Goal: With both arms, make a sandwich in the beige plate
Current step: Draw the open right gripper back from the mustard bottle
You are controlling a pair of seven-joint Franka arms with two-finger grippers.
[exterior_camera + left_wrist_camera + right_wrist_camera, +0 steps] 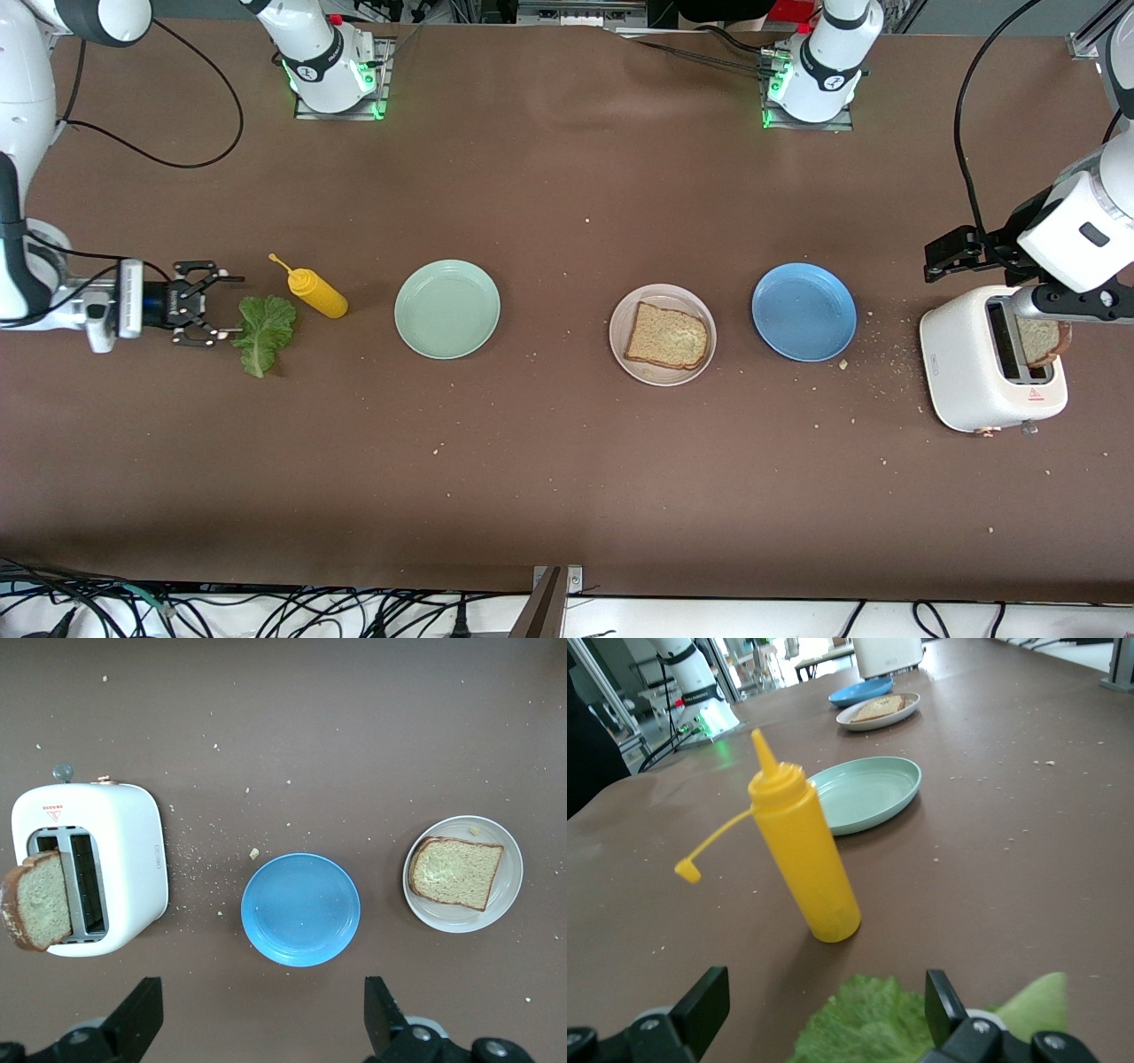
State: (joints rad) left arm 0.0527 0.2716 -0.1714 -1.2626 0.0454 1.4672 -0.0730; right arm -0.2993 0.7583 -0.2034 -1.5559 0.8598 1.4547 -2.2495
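My right jaws [213,310] stand apart low over the surface [567,461], tips at the lettuce leaf [263,333] lying flat just ahead of them; nothing is clamped. It looks light, limp and easily torn, so I'd pinch the thick stem edge gently. The yellow squeeze bottle [312,291] sits just beside it. My left jaws [266,1019] hang wide apart over the toaster [992,359], where a second slice [1044,340] stands: stiff, crumbly, best gripped by the crust. One slice [666,337] lies on the beige plate [620,312].
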